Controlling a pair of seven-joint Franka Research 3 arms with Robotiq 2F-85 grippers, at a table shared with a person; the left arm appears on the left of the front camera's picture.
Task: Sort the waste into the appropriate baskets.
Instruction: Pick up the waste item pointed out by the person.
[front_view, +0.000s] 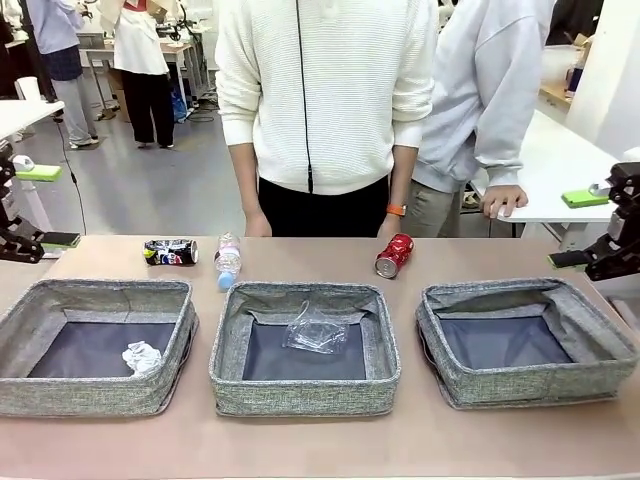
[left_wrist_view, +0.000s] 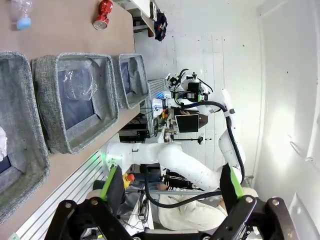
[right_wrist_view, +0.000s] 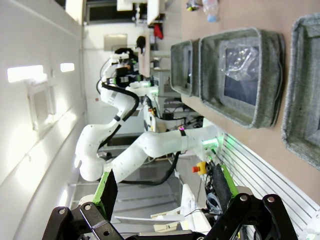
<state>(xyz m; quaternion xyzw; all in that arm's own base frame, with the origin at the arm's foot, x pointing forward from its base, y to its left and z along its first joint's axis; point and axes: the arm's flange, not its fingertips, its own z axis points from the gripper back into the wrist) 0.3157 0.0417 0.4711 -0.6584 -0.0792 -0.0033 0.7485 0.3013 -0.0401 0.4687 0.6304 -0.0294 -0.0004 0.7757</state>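
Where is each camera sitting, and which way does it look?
Front view: between the arms on the robot's side, looking across the table at the person in white; open left pincer and right pincer at the edges.
Left wrist view: on the left wrist, rolled sideways, looking along the table toward the right arm; its own fingers rise below.
Right wrist view: on the right wrist, looking toward the left arm; its own fingers below.
Shared: all three show the middle basket holding the clear cup.

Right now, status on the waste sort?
Both open, empty: left gripper, right gripper. Sorted: paper wad in left basket, plastic cup in middle basket. Loose on table: blue can, bottle, red can. Nearby: person's hand by red can.
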